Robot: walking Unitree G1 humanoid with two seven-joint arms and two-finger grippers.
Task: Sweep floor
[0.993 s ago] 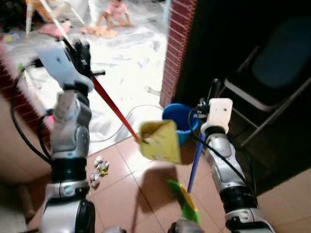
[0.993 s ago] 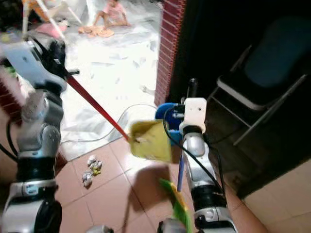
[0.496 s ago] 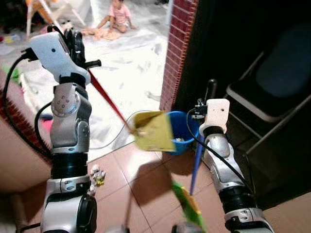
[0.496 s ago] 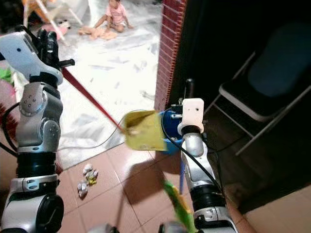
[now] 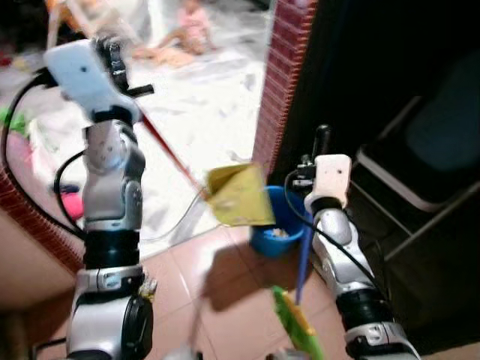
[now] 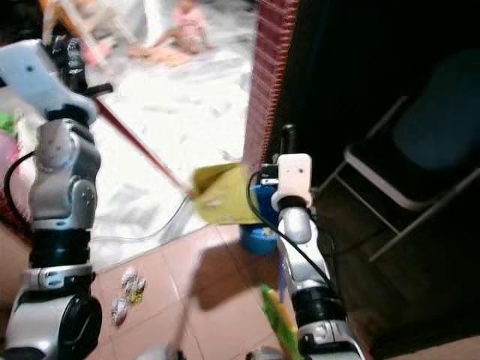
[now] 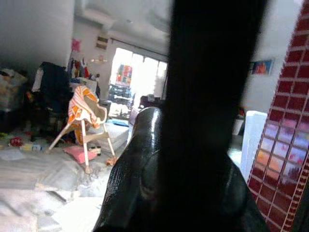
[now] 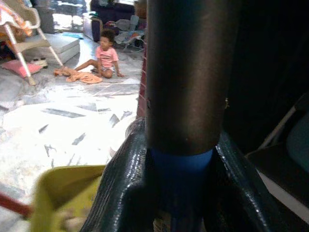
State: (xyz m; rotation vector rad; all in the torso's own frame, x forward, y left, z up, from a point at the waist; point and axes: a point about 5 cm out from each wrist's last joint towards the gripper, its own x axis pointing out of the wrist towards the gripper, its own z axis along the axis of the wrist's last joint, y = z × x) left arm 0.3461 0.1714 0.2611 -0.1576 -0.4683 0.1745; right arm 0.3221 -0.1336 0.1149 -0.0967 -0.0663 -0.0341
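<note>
My left gripper [image 5: 112,64] is raised at the upper left, shut on the red handle [image 5: 169,154] of a yellow dustpan [image 5: 236,196]. The pan hangs tilted just above and left of a blue bucket [image 5: 279,232] on the tiled floor. My right gripper [image 5: 319,161] is shut on the broom's black grip above its blue pole [image 5: 302,259]. The green bristles [image 5: 296,326] rest near my feet. In the right wrist view the pole [image 8: 181,159] sits between the fingers [image 8: 120,193]. Several crumpled scraps [image 6: 127,289] lie on the tiles at the lower left.
A red brick pillar [image 5: 281,82] stands behind the bucket, with a dark room and a folding chair [image 5: 427,165] to its right. A thin cable [image 5: 176,225] crosses the bright floor. A child [image 5: 191,22] sits far back, near a high chair [image 7: 87,113].
The dustpan has risen from in front of the bucket to just above its left rim. The head camera has shifted, so the whole scene sits lower and further right.
</note>
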